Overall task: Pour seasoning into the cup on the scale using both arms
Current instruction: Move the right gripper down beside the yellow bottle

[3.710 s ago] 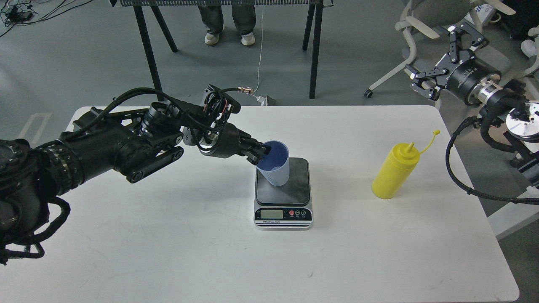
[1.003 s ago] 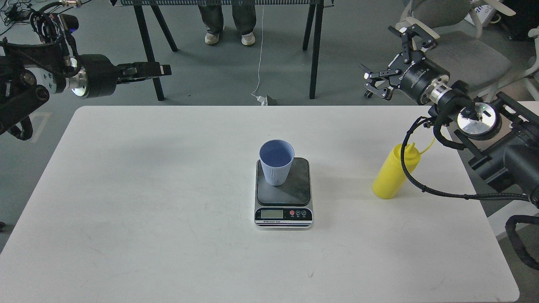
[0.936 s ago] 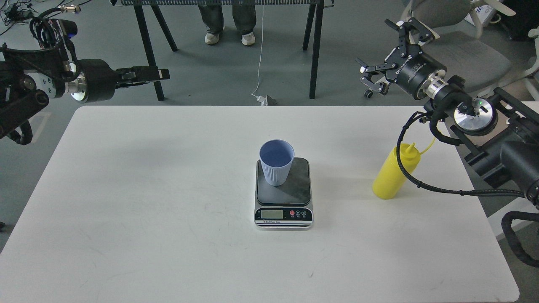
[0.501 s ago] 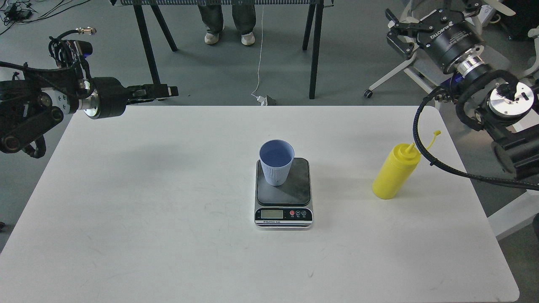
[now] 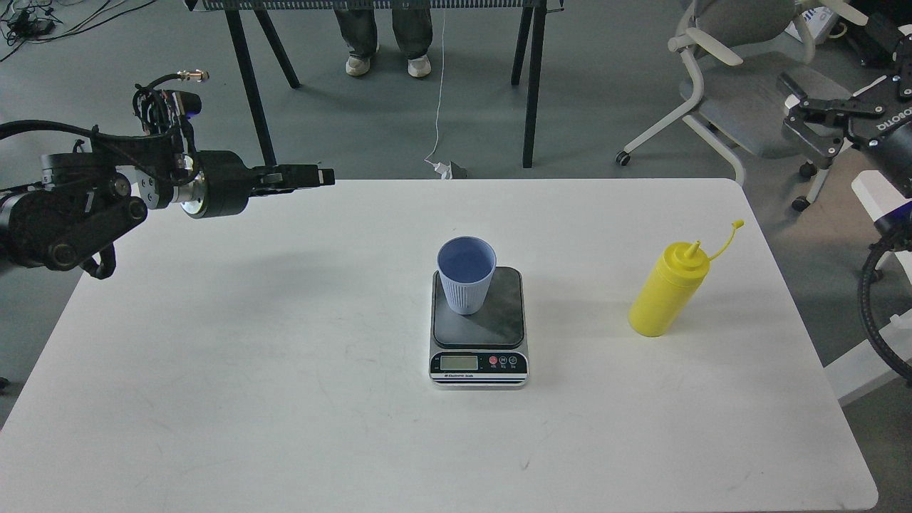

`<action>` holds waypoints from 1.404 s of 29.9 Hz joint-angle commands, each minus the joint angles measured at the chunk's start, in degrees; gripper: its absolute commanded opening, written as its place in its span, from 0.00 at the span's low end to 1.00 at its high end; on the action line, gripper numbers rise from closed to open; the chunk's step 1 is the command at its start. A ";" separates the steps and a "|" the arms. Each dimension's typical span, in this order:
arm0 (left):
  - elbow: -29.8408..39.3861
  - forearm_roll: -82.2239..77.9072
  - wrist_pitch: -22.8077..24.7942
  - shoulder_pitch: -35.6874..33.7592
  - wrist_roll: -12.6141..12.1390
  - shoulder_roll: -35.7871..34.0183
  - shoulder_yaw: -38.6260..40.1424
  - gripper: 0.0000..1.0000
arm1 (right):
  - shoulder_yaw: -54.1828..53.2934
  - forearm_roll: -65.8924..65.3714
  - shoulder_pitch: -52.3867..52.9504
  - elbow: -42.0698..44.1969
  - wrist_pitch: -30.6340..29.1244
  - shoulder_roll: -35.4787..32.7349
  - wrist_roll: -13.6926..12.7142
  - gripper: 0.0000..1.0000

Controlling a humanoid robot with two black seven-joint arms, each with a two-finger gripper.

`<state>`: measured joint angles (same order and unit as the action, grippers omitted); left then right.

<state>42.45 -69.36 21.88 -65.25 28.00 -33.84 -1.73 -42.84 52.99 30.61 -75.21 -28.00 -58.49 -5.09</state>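
Note:
The light blue ribbed cup (image 5: 466,276) stands upright on the dark platform of the scale (image 5: 491,322) at the middle of the white table (image 5: 285,399). The yellow seasoning bottle (image 5: 668,288) stands at the table's right, leaning slightly, with its cap strap sticking up to the right. My left gripper (image 5: 322,175) hovers over the table's back left, far from the cup. It is seen edge-on and holds nothing. My right gripper (image 5: 792,107) is open and empty, off the table at the upper right, above and behind the bottle.
A grey office chair (image 5: 741,85) stands behind the table's right corner, close to my right gripper. Black table legs (image 5: 531,85) and a person's feet (image 5: 388,64) are on the floor behind. A black cable loop (image 5: 871,313) hangs at the right edge.
The left gripper, which held the cup over the scale 3.7 s ago, let it go and pulled back left; lately it has moved right and down. The right arm has swung away to the right.

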 commanded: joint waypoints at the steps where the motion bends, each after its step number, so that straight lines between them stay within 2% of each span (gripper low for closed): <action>1: 0.01 -0.07 0.01 0.65 0.00 -0.35 -0.03 0.72 | -0.05 1.32 -5.02 -4.84 0.00 -1.36 1.57 0.99; 6: -0.08 -0.07 0.01 1.01 0.00 -0.79 -0.03 0.72 | 0.30 1.24 -10.38 -5.47 0.00 -0.57 4.21 0.99; 16: -0.26 -0.16 0.01 1.71 0.00 -0.35 -0.03 0.73 | 0.30 0.53 -20.23 -5.38 0.00 1.10 4.04 0.99; 27: -0.26 -0.16 -0.08 1.71 0.00 -0.17 -0.11 0.73 | 0.39 -1.57 -25.07 -4.86 0.00 4.70 4.04 0.99; 42: -0.35 -0.16 -0.08 1.80 0.00 0.00 -0.20 0.73 | 0.39 -6.15 -26.21 4.36 0.00 13.76 3.51 0.99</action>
<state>42.09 -69.52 21.80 -63.47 28.00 -33.92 -1.93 -42.54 47.06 4.41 -72.97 -28.00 -45.78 -1.37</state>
